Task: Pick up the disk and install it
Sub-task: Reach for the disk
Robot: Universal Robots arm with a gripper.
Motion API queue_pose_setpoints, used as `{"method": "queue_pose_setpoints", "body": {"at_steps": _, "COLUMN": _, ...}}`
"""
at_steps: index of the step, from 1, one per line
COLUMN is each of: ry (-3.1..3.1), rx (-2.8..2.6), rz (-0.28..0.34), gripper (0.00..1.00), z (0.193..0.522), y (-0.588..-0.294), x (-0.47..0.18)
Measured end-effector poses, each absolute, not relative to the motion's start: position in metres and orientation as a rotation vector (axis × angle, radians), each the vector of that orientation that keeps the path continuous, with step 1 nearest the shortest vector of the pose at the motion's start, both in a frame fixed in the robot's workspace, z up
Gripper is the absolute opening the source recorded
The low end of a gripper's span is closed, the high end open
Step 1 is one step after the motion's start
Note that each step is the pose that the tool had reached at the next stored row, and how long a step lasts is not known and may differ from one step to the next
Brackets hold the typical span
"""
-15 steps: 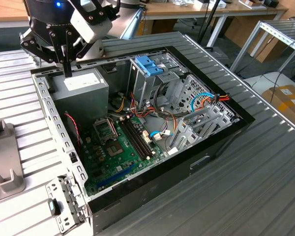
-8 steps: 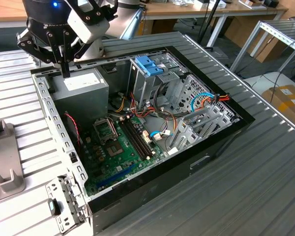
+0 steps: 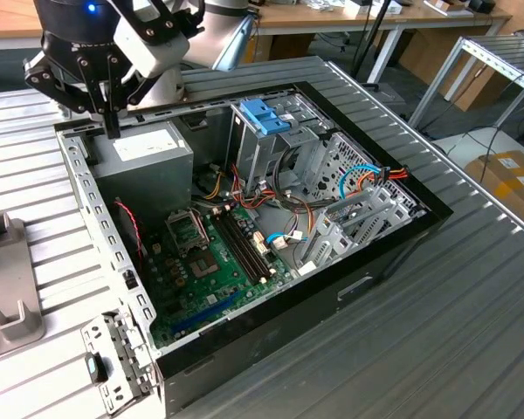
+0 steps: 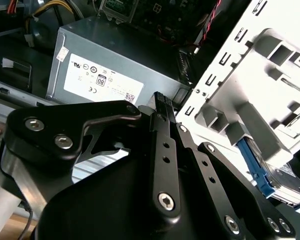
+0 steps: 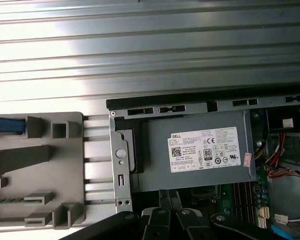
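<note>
The disk (image 4: 282, 181) lies in a grey plastic holder (image 4: 270, 85) beside the computer case; its blue side rail and a bit of its metal body show under the holder's ribs. In the first wrist view its blue edge (image 5: 7, 125) shows on the same holder (image 5: 40, 165). My gripper (image 3: 112, 118) hangs over the case's back corner in the exterior view's left, just above the grey power supply (image 3: 148, 153), well apart from the disk. Its black fingers (image 4: 162, 102) are shut with nothing between them.
The open computer case (image 3: 87, 201) holds a green motherboard (image 3: 210, 262), bundled cables and metal drive cages, one topped by a blue latch (image 3: 264, 116). The grey holder (image 3: 4, 288) sits on the ribbed metal table (image 3: 472, 288). Desks stand behind.
</note>
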State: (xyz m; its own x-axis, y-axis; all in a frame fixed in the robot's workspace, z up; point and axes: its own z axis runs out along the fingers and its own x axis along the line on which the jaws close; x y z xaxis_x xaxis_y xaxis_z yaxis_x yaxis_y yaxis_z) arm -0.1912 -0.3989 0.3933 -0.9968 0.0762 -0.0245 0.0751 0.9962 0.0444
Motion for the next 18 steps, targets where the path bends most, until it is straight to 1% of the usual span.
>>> {"method": "queue_pose_setpoints", "body": {"at_steps": 18, "ry": 3.112, "rx": 0.118, "rz": 0.068, "gripper": 0.1, "z": 0.3933, "y": -0.3989, "x": -0.2}}
